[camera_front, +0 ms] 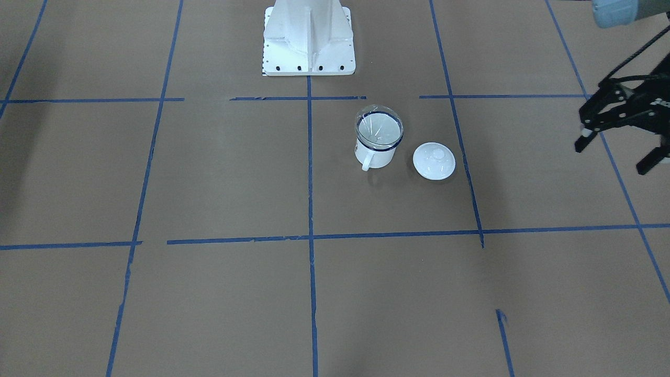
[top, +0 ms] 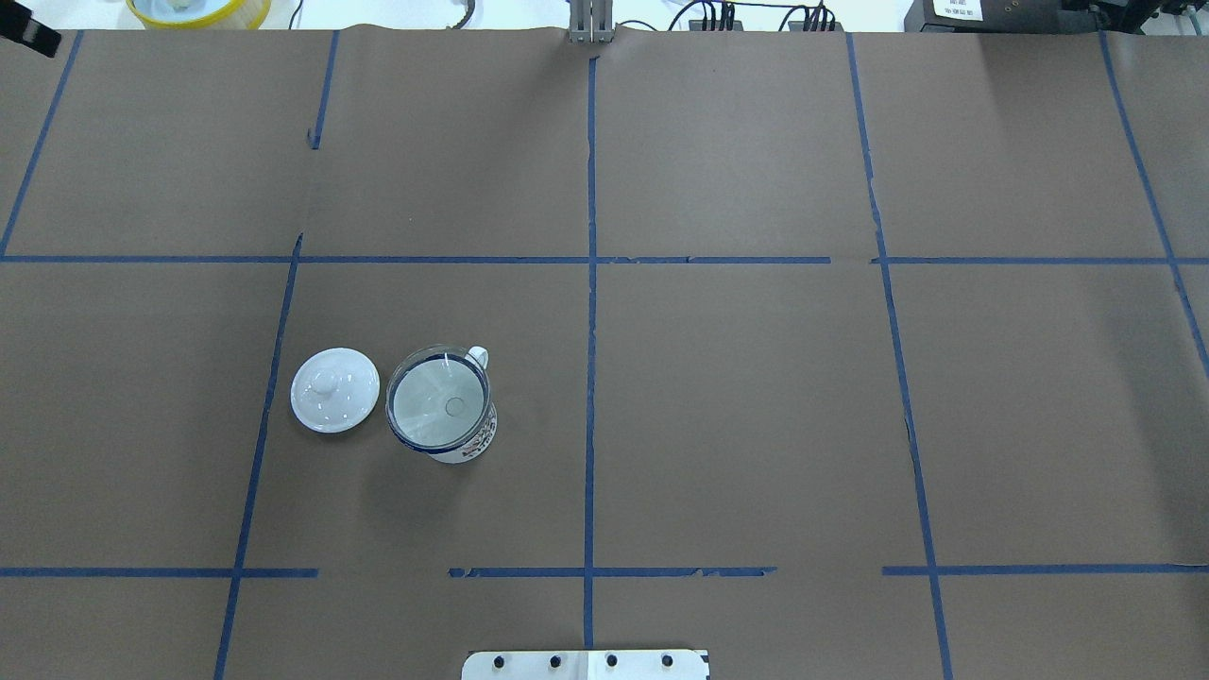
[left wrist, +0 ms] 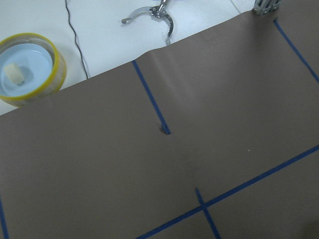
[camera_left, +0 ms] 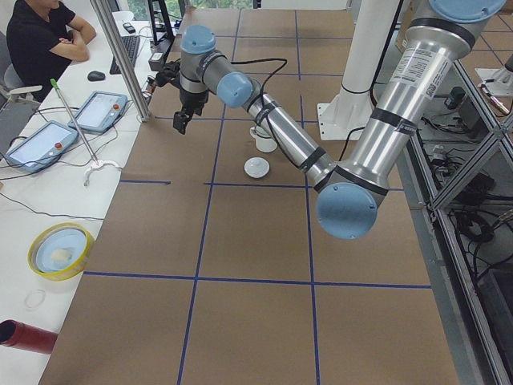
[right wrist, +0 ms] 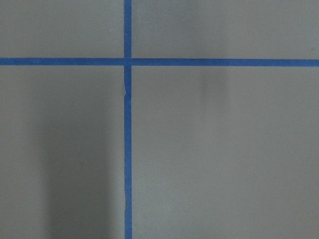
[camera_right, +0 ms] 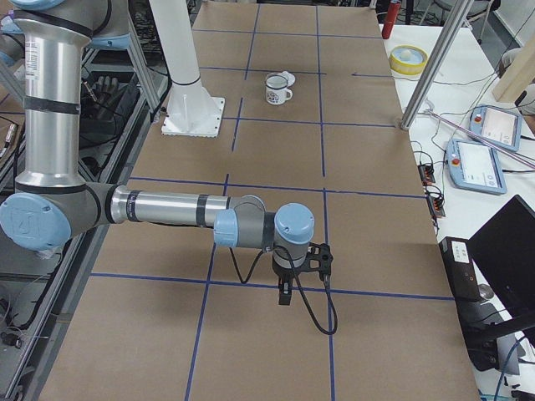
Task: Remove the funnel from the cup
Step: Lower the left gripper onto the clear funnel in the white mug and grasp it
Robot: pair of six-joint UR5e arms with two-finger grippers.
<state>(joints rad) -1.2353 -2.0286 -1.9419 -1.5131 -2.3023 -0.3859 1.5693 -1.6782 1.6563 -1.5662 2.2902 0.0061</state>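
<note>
The clear funnel [camera_front: 379,128] sits in the white mug [camera_front: 374,156] with a dark blue rim, its wide rim resting on the mug's rim. The funnel [top: 439,404] and mug [top: 469,444] also show left of centre in the overhead view. My left gripper [camera_front: 617,151] hangs open and empty above the table, far to the side of the mug, beyond the lid. My right gripper [camera_right: 284,291] shows only in the exterior right view, far from the mug [camera_right: 276,88]. It is open.
A white domed lid with a knob [camera_front: 434,161] lies on the table right beside the mug. The robot's white base [camera_front: 309,39] stands behind the mug. A yellow-rimmed dish [left wrist: 30,69] and pendants [camera_left: 100,111] lie beyond the table's far edge, near an operator [camera_left: 40,40].
</note>
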